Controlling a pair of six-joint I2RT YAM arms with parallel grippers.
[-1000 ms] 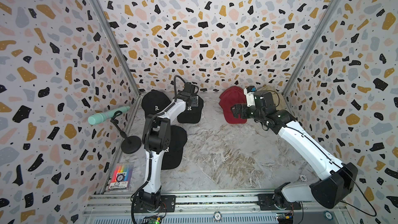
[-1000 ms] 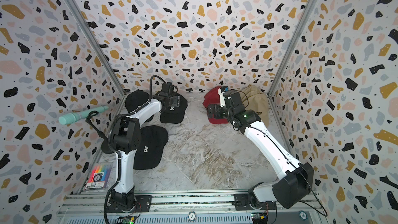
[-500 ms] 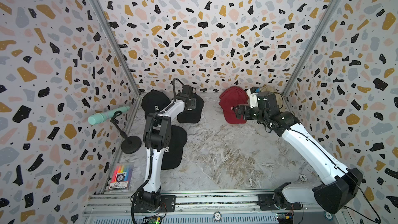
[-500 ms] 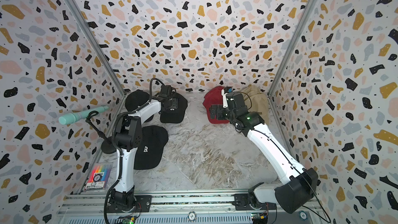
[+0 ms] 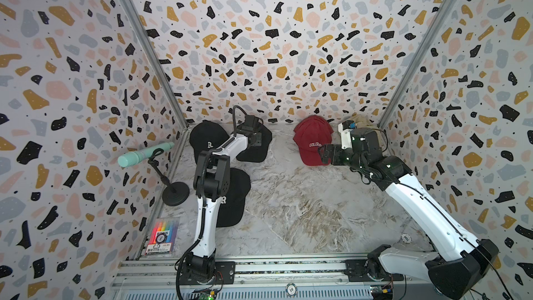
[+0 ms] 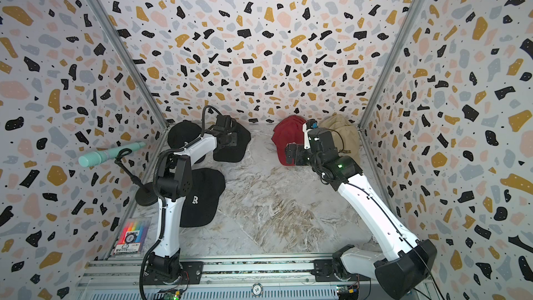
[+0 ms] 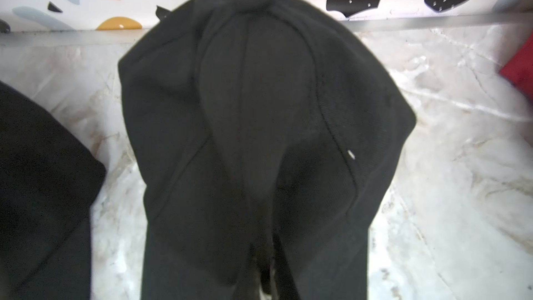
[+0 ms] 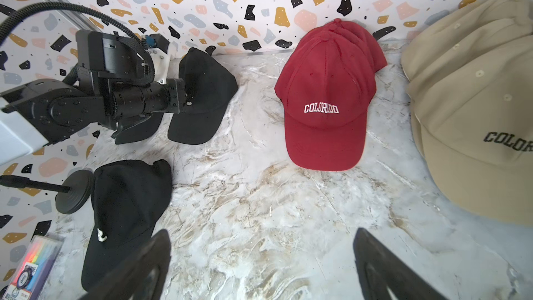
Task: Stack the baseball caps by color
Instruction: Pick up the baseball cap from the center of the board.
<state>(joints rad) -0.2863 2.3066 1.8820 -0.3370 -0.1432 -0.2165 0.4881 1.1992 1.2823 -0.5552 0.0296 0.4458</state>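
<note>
- Clock convention: read on the tabletop point(image 5: 288, 197) in both top views, with 12 o'clock at the rear wall and 6 o'clock at the arm bases.
- Left tool point(image 5: 257, 139), at 11 o'clock: pressed together, pinching the front of one black cap point(image 5: 256, 155). A pinch at the brim end probably lets the soft crown trail behind when the cap is carried to a partner.
- Other black caps: one lies at 10 o'clock point(image 5: 206, 137), just beside the pinched cap, and one at 8 o'clock point(image 5: 239, 206), well apart. The three lie singly, so the black pile appears not yet built.
- Red stack point(image 5: 313, 137), at 1 o'clock, and tan stack point(image 6: 347, 137), at 2 o'clock in the corner: both sit against the rear wall, likely parked there to keep the middle free for moves.
- Right tool point(image 5: 325, 154): spread wide and holding nothing, beside the red brim. Its fingers point(image 8: 138, 266) frame bare tabletop in the right wrist view.
- Hard to make out: the left fingertips merge with the black fabric in the left wrist view, and whether the pinched cap is off the tabletop cannot be told.
- Hidden or cut off: the layer count of each stack is uncertain, the tan stack runs past the frame edge in the right wrist view, and the left arm covers the pinched cap's lettering.
</note>
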